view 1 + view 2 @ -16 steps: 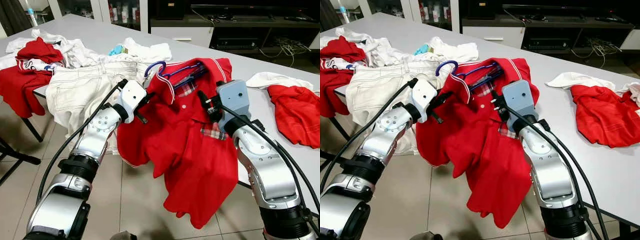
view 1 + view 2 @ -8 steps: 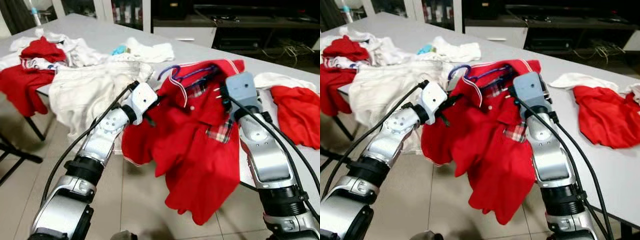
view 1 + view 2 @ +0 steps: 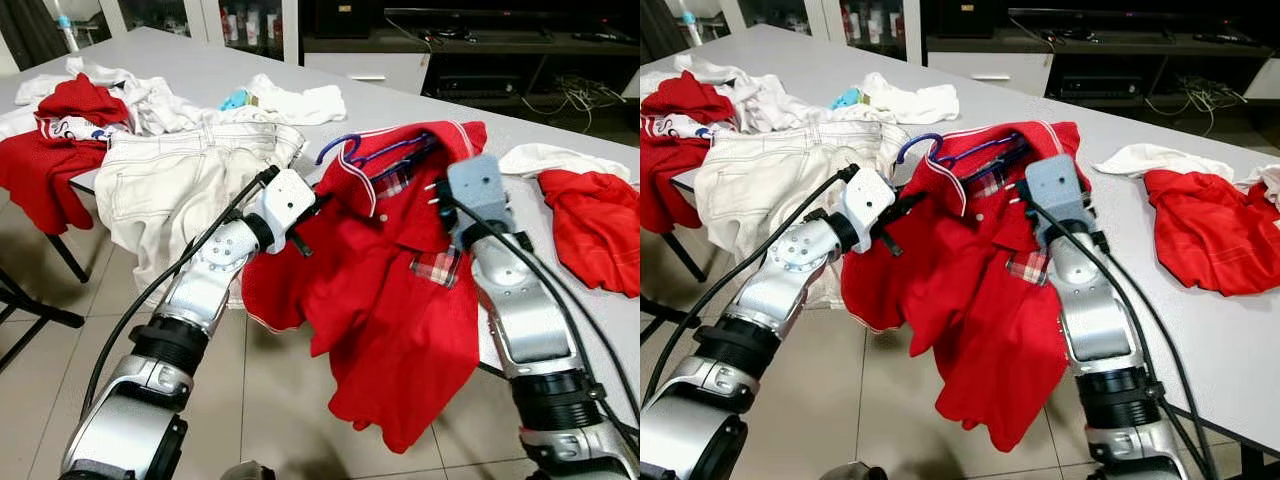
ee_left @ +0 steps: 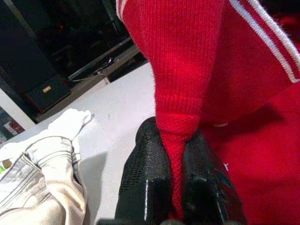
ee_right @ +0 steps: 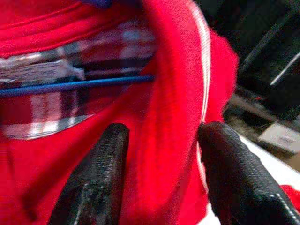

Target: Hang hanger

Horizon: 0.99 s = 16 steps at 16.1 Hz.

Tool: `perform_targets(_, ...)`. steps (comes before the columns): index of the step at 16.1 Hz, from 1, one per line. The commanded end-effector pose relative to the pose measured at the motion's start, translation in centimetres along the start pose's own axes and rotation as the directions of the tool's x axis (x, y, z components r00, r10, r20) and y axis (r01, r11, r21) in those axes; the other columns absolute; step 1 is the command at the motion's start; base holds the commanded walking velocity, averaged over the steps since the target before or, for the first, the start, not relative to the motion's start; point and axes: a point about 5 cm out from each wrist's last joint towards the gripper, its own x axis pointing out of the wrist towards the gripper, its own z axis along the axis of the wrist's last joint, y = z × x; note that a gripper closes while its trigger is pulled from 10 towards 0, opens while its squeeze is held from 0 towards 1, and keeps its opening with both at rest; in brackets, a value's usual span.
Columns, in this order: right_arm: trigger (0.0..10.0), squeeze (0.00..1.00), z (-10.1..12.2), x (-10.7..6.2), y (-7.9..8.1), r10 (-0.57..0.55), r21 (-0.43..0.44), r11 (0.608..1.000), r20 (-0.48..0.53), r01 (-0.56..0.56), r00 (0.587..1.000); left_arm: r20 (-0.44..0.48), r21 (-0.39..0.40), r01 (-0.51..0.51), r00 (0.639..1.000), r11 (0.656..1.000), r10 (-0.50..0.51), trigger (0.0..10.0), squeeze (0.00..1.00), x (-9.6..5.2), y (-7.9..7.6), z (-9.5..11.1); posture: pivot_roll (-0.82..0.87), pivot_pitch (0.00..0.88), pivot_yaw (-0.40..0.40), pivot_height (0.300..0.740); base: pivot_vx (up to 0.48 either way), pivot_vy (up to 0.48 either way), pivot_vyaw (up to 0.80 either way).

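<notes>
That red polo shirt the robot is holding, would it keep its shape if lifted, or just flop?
Probably flop: the red polo shirt already sags off the table edge in loose folds. It bunches thin where the left claw pinches it, so it is likely soft and light. The blue hanger inside the collar may stiffen only the shoulders.

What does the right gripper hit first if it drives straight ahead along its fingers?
Likely the red polo shirt: the open right gripper points at its collar fabric, with the blue hanger wire just beyond. Depth is unclear.

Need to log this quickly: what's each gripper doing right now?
Left gripper: shut on the red polo shirt.
Right gripper: open, fingers either side of a shirt fold.
</notes>
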Motion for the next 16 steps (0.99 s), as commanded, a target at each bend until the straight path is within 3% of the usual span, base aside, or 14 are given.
perform_targets(1,0.0,0.00,0.1,-0.1,-0.2,0.012,0.051,0.999,0.012,-0.012,1.000,0.042,0.004,-0.014,0.999,1.000,0.013,10.0,0.00,0.0,0.4,1.0,-0.07,0.000,0.008,0.740,0.000,0.000,0.00)
perform_targets(7,0.0,0.00,0.7,-0.4,0.5,0.102,0.221,0.968,0.092,-0.120,0.991,0.070,-0.022,0.024,0.997,0.999,-0.023,10.0,0.00,-0.1,-0.2,1.2,-0.07,0.000,0.010,0.740,0.000,0.000,0.00)
perform_targets(8,0.0,0.00,1.5,-0.8,0.8,0.129,0.236,0.958,0.149,-0.161,0.980,0.078,-0.053,0.032,0.997,0.998,-0.028,10.0,0.00,-0.1,-0.4,1.2,-0.07,0.000,0.011,0.740,0.000,0.000,0.00)
perform_targets(16,0.0,0.00,2.0,-1.1,0.9,0.143,0.227,0.956,0.183,-0.184,0.973,0.067,-0.077,0.026,0.998,0.997,-0.021,10.0,0.00,-0.1,-0.5,1.0,-0.07,0.000,0.011,0.740,0.000,0.000,0.00)
